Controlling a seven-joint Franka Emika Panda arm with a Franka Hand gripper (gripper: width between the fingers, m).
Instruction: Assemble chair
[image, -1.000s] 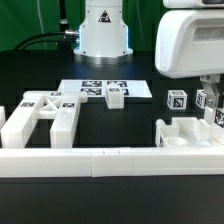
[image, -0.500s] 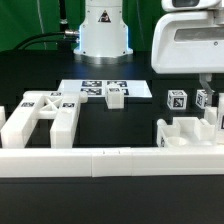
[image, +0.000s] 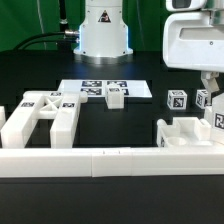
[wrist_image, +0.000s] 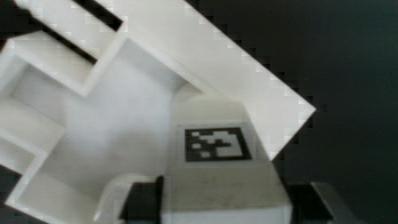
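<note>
My gripper (image: 213, 98) hangs at the exterior view's right edge, shut on a white tagged chair block (image: 216, 122). In the wrist view the block (wrist_image: 217, 143) fills the gap between both dark fingers (wrist_image: 143, 203), its square tag facing the camera. Right under it lies a boxy open chair frame (image: 185, 133), whose walls and slanted bars (wrist_image: 80, 75) show in the wrist view. A slotted chair panel (image: 40, 115) lies at the exterior view's left. Two small tagged cubes (image: 177, 100) stand behind the frame. Whether the held block touches the frame, I cannot tell.
A long low white rail (image: 100, 160) runs along the front. The marker board (image: 95, 88) lies at the middle back with a small tagged block (image: 115, 97) just in front of it. The robot base (image: 103, 30) stands behind it.
The gripper has turned with the block still in it, and the block sits beside the frame. The other parts have not moved.
</note>
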